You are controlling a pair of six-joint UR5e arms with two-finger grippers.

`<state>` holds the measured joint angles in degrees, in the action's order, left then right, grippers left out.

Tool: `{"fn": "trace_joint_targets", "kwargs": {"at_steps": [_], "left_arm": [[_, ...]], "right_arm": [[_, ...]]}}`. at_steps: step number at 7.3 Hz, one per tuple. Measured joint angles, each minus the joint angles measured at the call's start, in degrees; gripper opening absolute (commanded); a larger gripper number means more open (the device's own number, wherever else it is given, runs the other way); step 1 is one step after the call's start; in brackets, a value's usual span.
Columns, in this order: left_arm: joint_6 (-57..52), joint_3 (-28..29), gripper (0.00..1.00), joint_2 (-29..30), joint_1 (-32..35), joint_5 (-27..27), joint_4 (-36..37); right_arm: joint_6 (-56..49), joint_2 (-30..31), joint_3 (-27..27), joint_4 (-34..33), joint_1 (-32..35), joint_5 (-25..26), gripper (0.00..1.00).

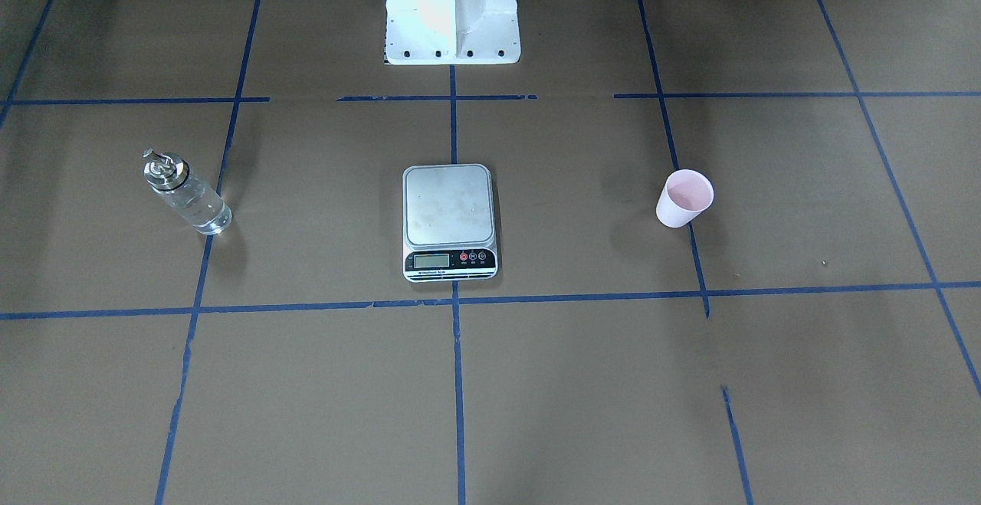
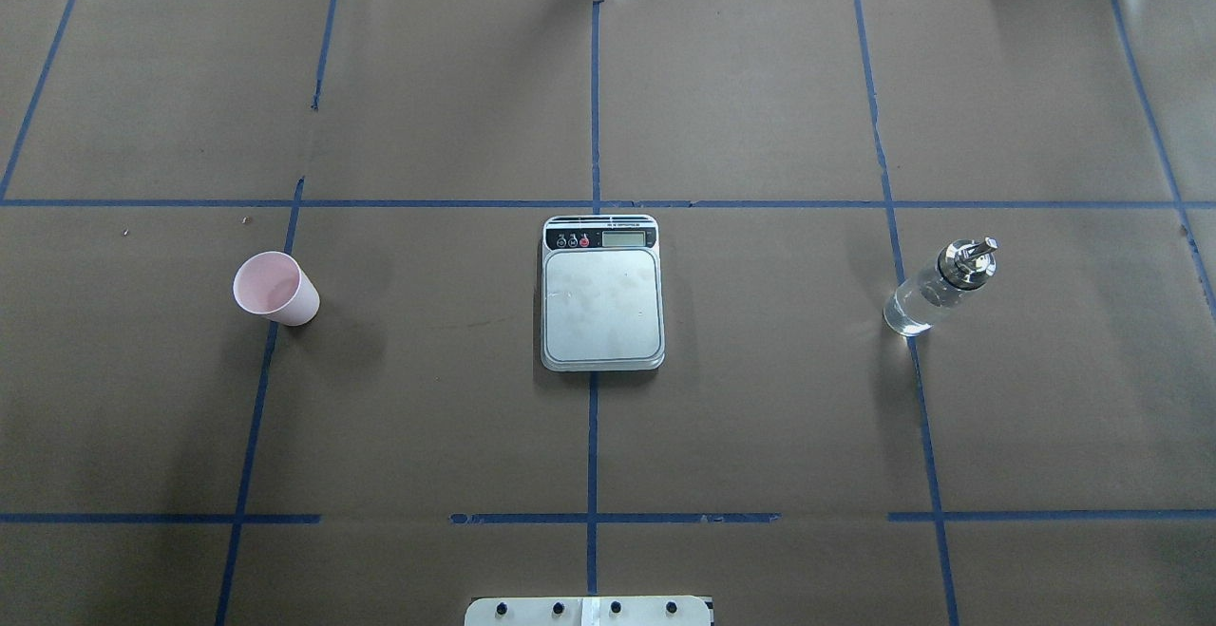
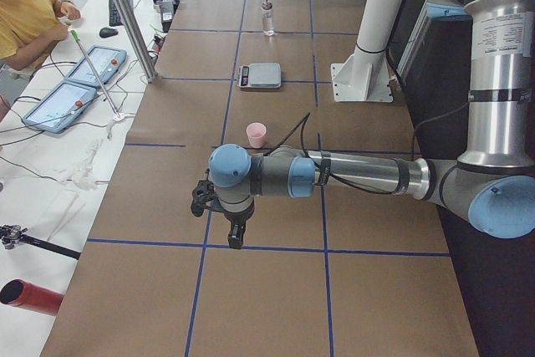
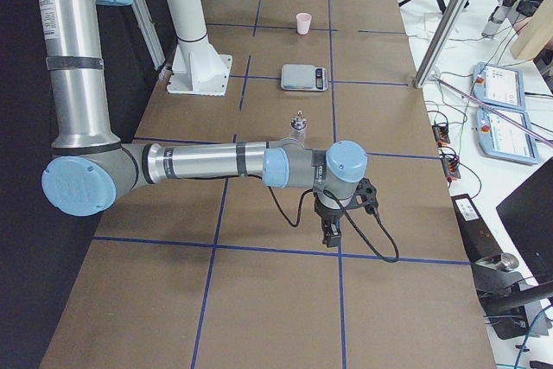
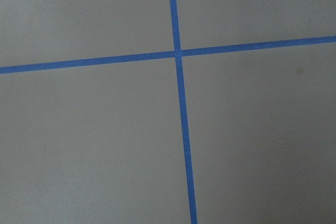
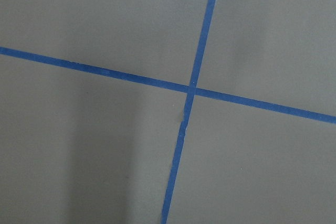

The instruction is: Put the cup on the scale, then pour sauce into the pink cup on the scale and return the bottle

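Observation:
The pink cup [image 2: 275,289] stands upright on the table's left part, which is on the right in the front-facing view [image 1: 684,198]. The scale [image 2: 602,294] lies in the middle, its platform bare [image 1: 448,206]. The glass bottle [image 2: 940,286] with metal pourer stands upright on the right, holding clear liquid [image 1: 185,192]. My left gripper [image 3: 236,237] hangs over the table's left end, well short of the cup [image 3: 256,134]; I cannot tell if it is open. My right gripper [image 4: 331,235] hangs over the right end, short of the bottle [image 4: 299,128]; I cannot tell its state.
The white robot base [image 1: 452,11] stands behind the scale. Blue tape lines [image 2: 593,436] grid the brown table. An operator [image 3: 25,14] sits beside the table with tablets [image 3: 75,89]. Both wrist views show only tape crossings [image 5: 177,53] [image 6: 191,89].

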<state>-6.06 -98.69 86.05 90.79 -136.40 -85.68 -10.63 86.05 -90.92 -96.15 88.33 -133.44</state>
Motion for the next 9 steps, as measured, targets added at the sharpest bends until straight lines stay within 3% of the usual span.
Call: {"fn": "trace_joint_targets", "kwargs": {"at_steps": [6, 9], "left_arm": [[-3.1, -2.2, 1.00, -0.9, 0.0, 0.4, -1.5], [-2.1, -2.1, 1.00, -0.8, -0.2, -5.6, -4.5]], "right_arm": [[0.5, 0.0, -0.6, 0.0, 0.0, -0.7, 1.00], [0.6, 0.2, -1.3, -0.1, -0.2, -3.0, 1.00]]}}
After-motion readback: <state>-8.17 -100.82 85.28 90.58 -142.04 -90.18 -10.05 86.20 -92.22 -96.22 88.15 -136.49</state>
